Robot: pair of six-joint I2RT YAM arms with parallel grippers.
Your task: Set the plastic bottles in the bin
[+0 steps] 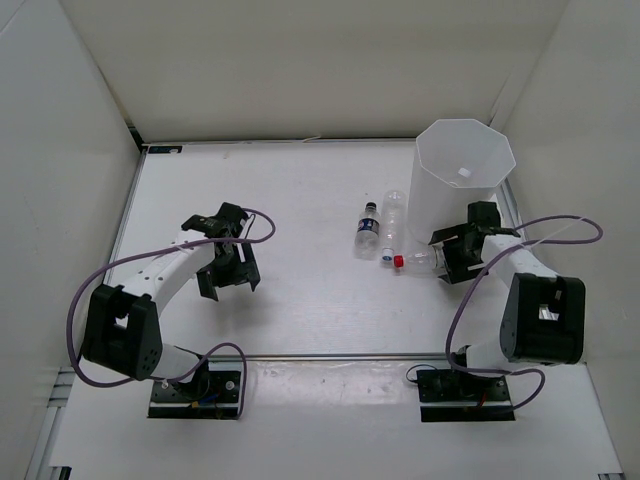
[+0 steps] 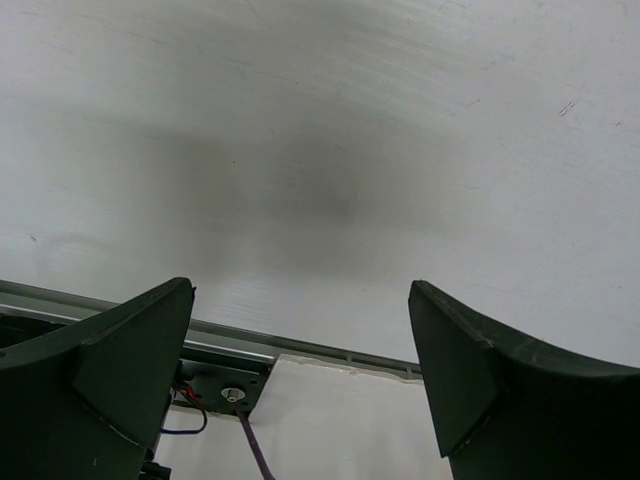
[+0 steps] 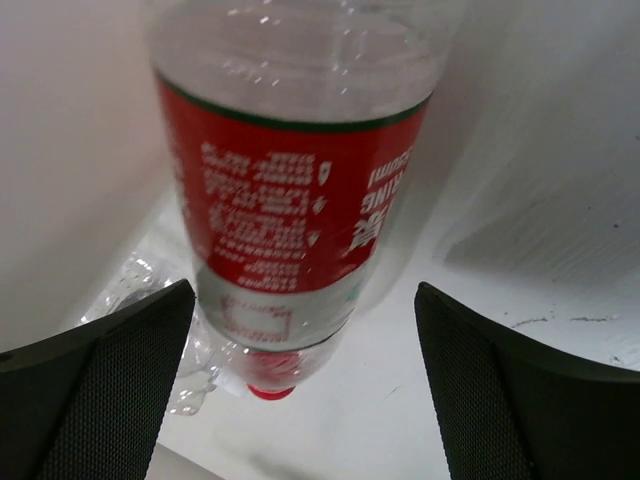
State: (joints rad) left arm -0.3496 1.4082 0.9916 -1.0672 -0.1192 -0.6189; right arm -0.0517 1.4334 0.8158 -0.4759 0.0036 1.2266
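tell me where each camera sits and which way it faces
top external: above and behind the arms, looking down on the white table; both arms show, plus the tall white translucent plastic bin.
left wrist: on the left arm, facing down at the table; its open left hand shows.
right wrist: on the right arm, facing the red-labelled, red-capped clear plastic bottle inside its open right hand.
shared: top external and right wrist both show that bottle.

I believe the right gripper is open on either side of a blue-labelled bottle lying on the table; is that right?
Not quite: the label is red, not blue. The right wrist view shows the right gripper open either side of the red-labelled bottle lying on the table.
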